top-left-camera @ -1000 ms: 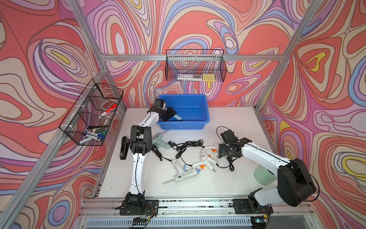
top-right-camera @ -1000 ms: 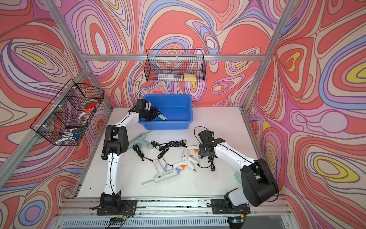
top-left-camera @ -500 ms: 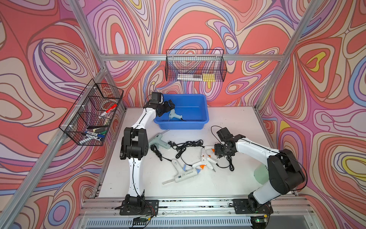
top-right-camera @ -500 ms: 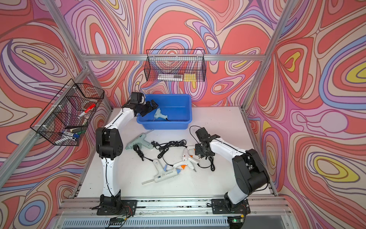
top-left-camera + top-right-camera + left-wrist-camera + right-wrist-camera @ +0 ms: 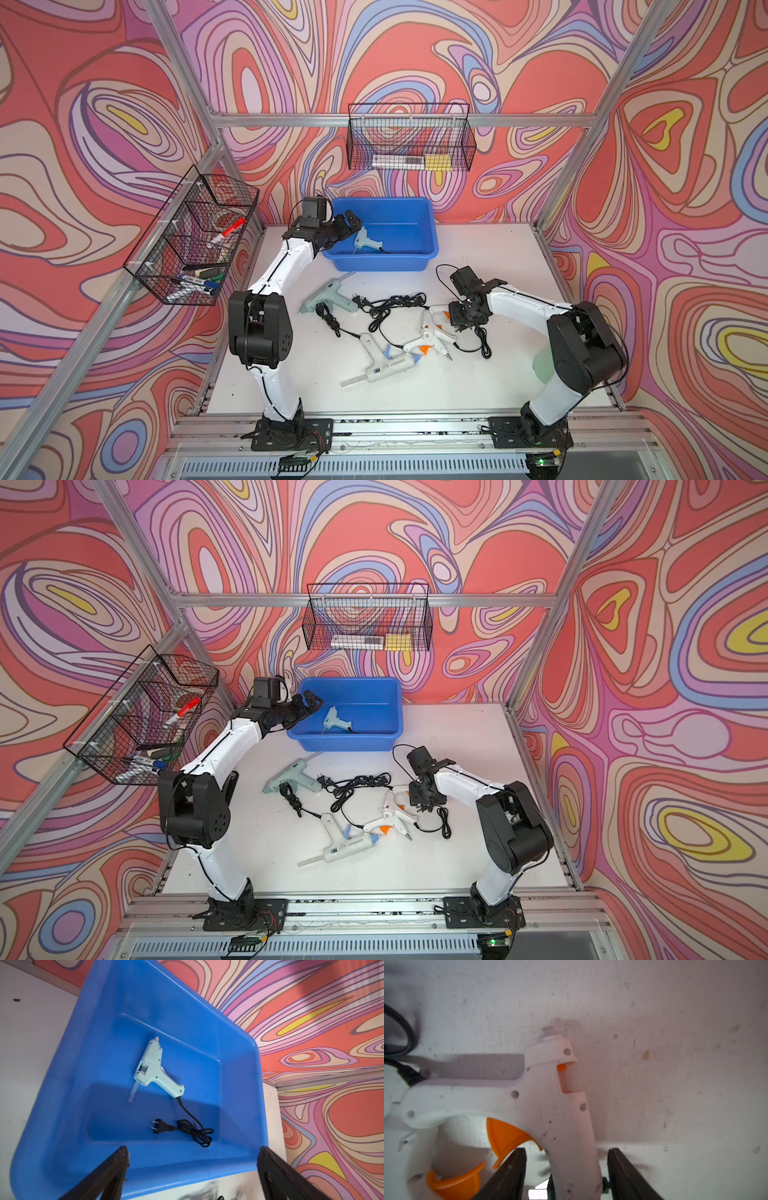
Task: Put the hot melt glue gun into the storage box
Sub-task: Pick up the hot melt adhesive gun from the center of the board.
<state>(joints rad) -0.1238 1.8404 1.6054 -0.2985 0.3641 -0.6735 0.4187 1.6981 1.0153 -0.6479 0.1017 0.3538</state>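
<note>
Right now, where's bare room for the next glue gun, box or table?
In the storage box, the floor right of the mint glue gun and its cord is bare. On the table, free patches: front strip between the arm bases, and back right beside the box. The middle is crowded with glue guns and tangled cords.

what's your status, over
Left claw open, empty, at box rim. Right claw open, straddling white gun. Mint gun in box. Cords tangled beside white gun.
</note>
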